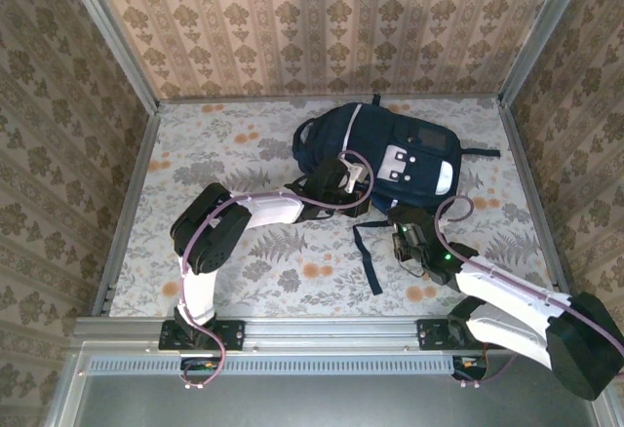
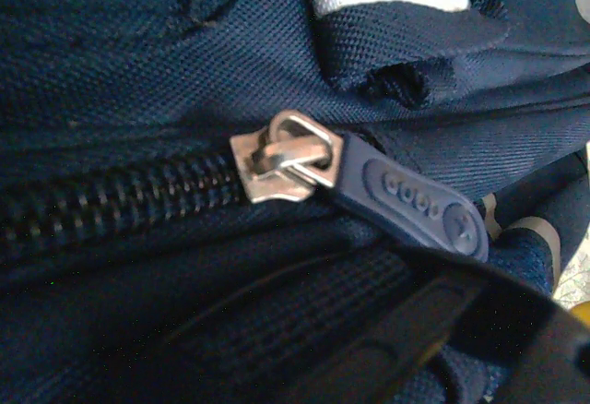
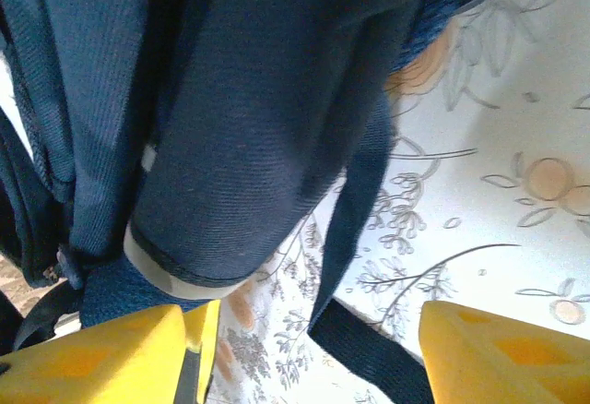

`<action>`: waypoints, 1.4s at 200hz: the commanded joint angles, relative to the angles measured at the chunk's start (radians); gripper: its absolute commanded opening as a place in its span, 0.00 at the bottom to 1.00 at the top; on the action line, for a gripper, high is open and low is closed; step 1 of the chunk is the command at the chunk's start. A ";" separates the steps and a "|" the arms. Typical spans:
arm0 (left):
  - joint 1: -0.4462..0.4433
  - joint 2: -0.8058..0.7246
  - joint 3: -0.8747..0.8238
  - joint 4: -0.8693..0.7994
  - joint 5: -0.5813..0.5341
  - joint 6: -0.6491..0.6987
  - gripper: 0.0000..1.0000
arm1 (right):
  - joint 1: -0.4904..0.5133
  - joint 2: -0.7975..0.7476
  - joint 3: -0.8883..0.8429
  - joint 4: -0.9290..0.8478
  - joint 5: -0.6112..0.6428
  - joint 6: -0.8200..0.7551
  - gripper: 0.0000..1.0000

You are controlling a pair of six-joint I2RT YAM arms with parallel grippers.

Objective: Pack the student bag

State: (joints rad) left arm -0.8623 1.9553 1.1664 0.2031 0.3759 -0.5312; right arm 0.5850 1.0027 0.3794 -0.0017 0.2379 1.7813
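The student bag [image 1: 380, 154], a navy backpack with white stripes and a grey-white patch, lies at the back middle of the table. My left gripper [image 1: 343, 191] presses against its near-left side and is shut. Its dark fingers [image 2: 369, 330] sit just under the silver zipper slider [image 2: 277, 160] and the blue rubber zipper pull [image 2: 415, 196]; the pull's whole length shows, lying free. My right gripper [image 1: 405, 237] stands open by the bag's near edge. Between its yellow fingertips [image 3: 175, 349] lies a dark strap [image 3: 364, 238] on the tablecloth, and the student bag [image 3: 249, 127] hangs just above.
A loose dark strap [image 1: 369, 256] trails from the bag toward the near edge. Metal rails [image 1: 292, 328] border the flowered tablecloth [image 1: 214, 154], with patterned walls on three sides. Open tablecloth stretches left of the bag and at the near middle.
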 commanded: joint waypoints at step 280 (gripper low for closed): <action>-0.023 -0.254 -0.228 -0.141 -0.208 0.148 0.00 | -0.148 0.395 0.371 -0.020 -0.279 -0.602 0.00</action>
State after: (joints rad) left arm -0.8951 1.7859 0.9672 0.1265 0.1658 -0.4217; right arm 0.4515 1.4296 0.7307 -0.0147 -0.0540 1.2694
